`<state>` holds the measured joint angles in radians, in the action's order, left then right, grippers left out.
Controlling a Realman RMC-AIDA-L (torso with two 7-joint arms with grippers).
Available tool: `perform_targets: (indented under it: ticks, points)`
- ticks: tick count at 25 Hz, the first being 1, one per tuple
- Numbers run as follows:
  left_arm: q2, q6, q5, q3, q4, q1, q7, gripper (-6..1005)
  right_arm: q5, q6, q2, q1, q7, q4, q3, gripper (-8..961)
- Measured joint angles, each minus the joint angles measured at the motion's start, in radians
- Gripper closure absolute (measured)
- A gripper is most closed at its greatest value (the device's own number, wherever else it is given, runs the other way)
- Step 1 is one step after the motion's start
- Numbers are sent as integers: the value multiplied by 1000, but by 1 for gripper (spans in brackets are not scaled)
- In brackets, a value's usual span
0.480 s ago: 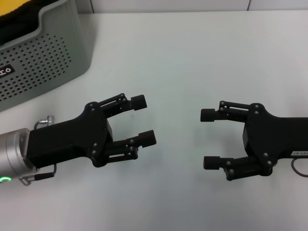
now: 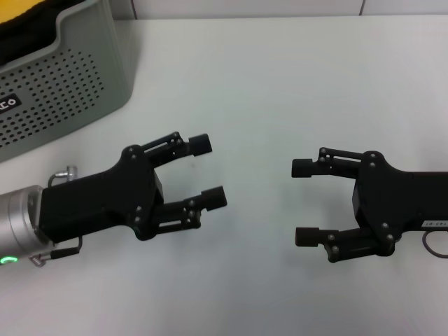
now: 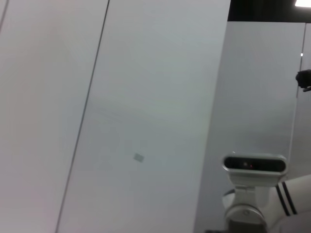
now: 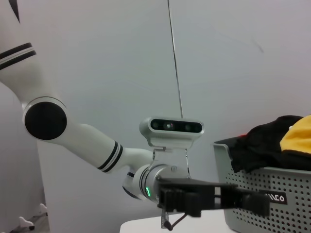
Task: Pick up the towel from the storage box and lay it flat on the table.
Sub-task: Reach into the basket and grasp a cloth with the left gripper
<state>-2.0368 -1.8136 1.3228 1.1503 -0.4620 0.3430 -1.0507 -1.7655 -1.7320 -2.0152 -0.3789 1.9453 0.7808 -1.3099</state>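
The light grey perforated storage box (image 2: 59, 84) stands at the table's far left corner. A black and yellow towel (image 2: 26, 28) lies bunched inside it. The box (image 4: 272, 208) and the towel (image 4: 277, 145) also show in the right wrist view. My left gripper (image 2: 208, 171) is open and empty, hovering over the white table (image 2: 266, 84) in front of and to the right of the box. My right gripper (image 2: 303, 202) is open and empty, facing the left one across a gap.
The box carries a small black label (image 2: 8, 103) on its front wall. The right wrist view shows my left arm (image 4: 92, 141) and its wrist camera (image 4: 170, 130). The left wrist view shows only a wall and the right arm's wrist camera (image 3: 253, 165).
My left gripper has shifted very slightly up and to the left. The right gripper has not moved.
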Motion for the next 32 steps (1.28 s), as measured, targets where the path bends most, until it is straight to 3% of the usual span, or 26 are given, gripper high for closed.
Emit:
perform_targets:
  ticks: [3, 9, 12, 18, 19, 25, 32]
  points:
    - [-6, 1, -16, -56, 0, 1, 7, 192, 0, 1, -2, 0, 8, -11, 0, 89]
    - [-50, 7, -81, -321, -55, 1, -116, 194, 0, 2, -5, 2, 50, -75, -2, 91]
    - [-55, 77, -141, -400, -114, 7, -241, 194, 0, 2, -5, -3, 69, -103, -3, 92]
    - [-55, 311, -196, -422, -329, 2, -462, 196, -1, 3, -7, -7, 123, -135, -24, 94]
    - [-56, 388, -179, -418, -408, -3, -507, 196, -1, 4, -8, -10, 131, -145, -24, 94]
    - [-56, 721, -15, -412, -633, 7, -624, 198, -1, 13, -10, -17, 171, -185, -42, 96]
    - [-55, 985, 188, -404, -699, 25, -632, 200, -3, 19, -10, -27, 201, -220, -43, 98]
